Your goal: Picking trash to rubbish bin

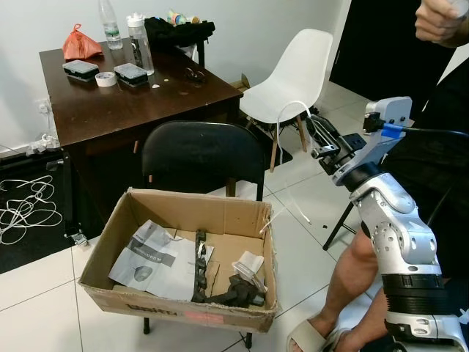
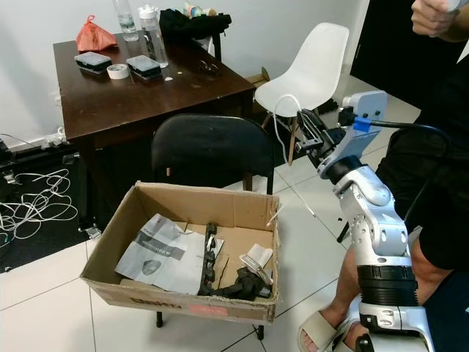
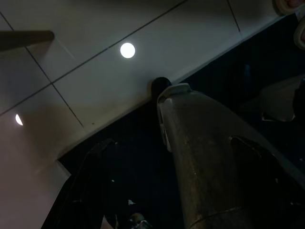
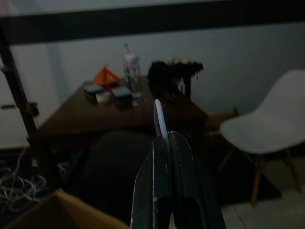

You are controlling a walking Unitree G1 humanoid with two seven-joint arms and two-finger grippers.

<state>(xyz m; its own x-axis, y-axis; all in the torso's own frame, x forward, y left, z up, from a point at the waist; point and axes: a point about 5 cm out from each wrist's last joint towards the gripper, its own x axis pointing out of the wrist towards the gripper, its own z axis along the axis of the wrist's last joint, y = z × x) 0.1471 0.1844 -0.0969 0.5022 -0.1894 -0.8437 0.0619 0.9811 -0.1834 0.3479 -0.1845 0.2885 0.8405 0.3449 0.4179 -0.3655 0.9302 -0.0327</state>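
Pinching a thin white strip (image 2: 287, 111) between closed fingers, the right gripper (image 2: 311, 139) holds it beside the box (image 2: 249, 207); it looks light, limp, best gripped mid-length.

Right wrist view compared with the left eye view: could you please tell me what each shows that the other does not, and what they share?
The right wrist view gives a close look along the right gripper, its fingers pressed together on a white cable. The left eye view gives the cardboard box holding papers and dark scraps, the robot's right arm, and a person's leg beside it. Both give the brown table, orange bag, bottle, black chair and white chair.
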